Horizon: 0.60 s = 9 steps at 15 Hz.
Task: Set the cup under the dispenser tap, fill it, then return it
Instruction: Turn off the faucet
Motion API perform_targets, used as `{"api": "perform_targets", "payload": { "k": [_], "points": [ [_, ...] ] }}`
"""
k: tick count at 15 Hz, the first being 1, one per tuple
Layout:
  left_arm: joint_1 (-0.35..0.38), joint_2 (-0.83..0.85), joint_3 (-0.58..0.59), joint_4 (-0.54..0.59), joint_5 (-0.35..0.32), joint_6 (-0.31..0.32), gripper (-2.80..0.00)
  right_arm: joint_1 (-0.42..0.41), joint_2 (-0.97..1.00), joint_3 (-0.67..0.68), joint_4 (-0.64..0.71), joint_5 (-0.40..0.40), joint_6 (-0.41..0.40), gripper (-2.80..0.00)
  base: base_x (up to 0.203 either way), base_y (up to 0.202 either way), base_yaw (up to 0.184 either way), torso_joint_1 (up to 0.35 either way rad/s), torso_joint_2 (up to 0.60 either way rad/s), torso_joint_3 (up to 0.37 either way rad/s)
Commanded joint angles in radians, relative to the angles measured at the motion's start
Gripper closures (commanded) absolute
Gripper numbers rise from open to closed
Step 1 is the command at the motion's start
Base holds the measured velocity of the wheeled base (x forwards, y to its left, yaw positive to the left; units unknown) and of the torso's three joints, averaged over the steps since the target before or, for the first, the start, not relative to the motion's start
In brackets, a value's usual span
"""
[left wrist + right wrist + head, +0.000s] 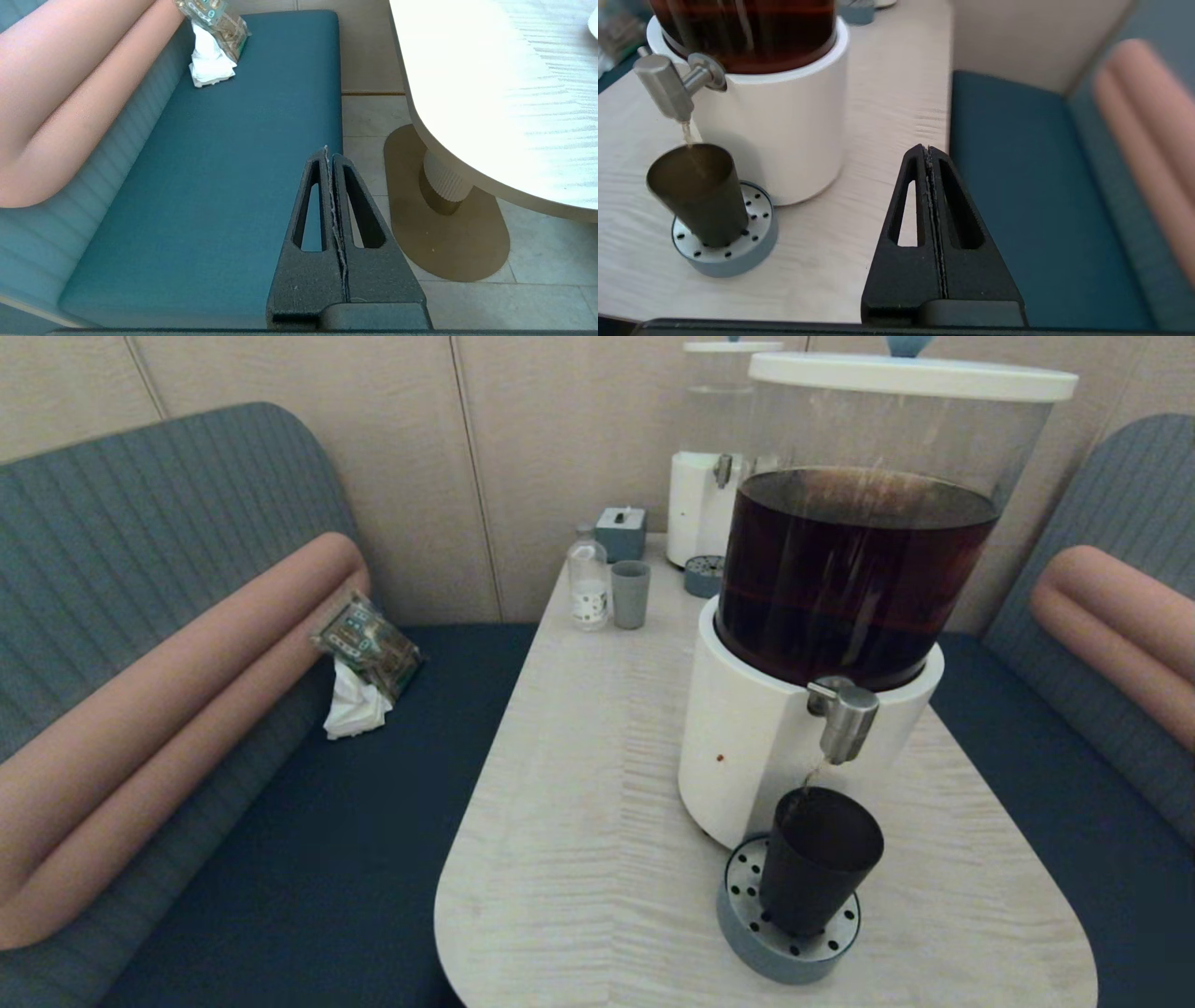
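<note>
Right now the right end effector is hanging clenched with nothing between its fingers, hovering over the counter's edge near the blue bench seat, well apart from the cup. Off the counter's other side, the left end effector is likewise sitting clenched and empty, poised above the other bench seat and the tiled floor, near the counter's pedestal foot.

Nearest on the counter, the cup is standing upright on a round grey drip tray with a perforated metal top. Directly above the cup's mouth, the dispenser tap is letting a thin stream of brown liquid run down into it. Behind the tray, the tap is jutting from the white base of the large dispenser, whose clear tank is holding dark brown liquid under a white lid.

Farther back, a grey-blue cup is standing just beside a small clear bottle, with a small grey box behind them. A second, smaller dispenser is standing near the wall with its own drip tray in front.

On the left bench seat, a crumpled snack packet is lying against the pink bolster, touching a white tissue. Beige wall panels are closing off the booth behind.
</note>
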Motion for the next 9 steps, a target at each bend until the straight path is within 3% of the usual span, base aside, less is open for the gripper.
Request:
{"api": "perform_targets", "payload": {
  "k": [1,5,9],
  "points": [
    [0.000,0.002,0.000,0.000,0.000,0.000,0.00,-0.003,-0.160,0.006,0.037,-0.009,0.002,0.00,0.000,0.000,0.000,0.000,0.00,0.000],
    [0.000,0.002,0.000,0.000,0.001,0.000,0.00,0.000,-0.286,0.036,0.090,-0.077,0.034,0.00,0.000,0.000,0.000,0.000,0.00,0.000],
    [0.000,0.002,0.000,0.000,-0.001,0.000,0.00,0.036,-0.392,0.103,0.086,-0.077,0.035,0.00,0.000,0.000,0.000,0.000,0.00,0.000]
  ]
}}
